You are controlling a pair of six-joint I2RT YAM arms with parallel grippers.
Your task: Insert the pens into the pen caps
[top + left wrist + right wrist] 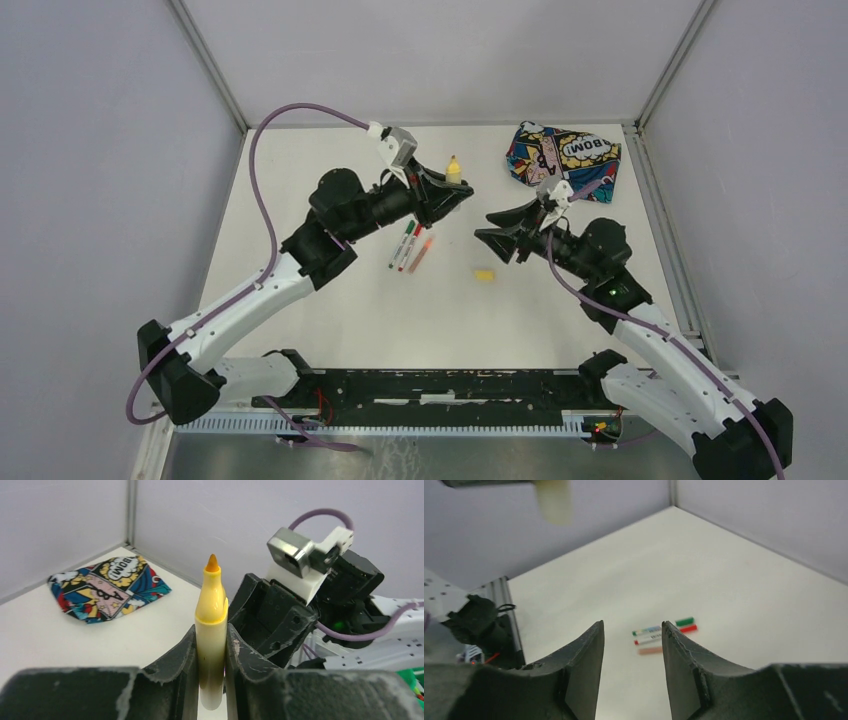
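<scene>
Three thin marker pens [408, 247] lie side by side. Nearer than them, the white table [400, 320] offers open passage. Just behind them the left gripper [458, 193] clamps an upright yellow marker pen [454, 168]. To their right sit a small yellow plastic cap [484, 274] and the parted right gripper [485, 227].

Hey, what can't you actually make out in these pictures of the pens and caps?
1. Yellow pen: right wrist view, blurred and cut off by the top edge.
2. Three pens lying flat: whether caps are on; tiny in the top view, blurred in the right wrist view.
3. Yellow cap: which way its opening faces; too small in the top view, unseen in both wrist views.
</scene>
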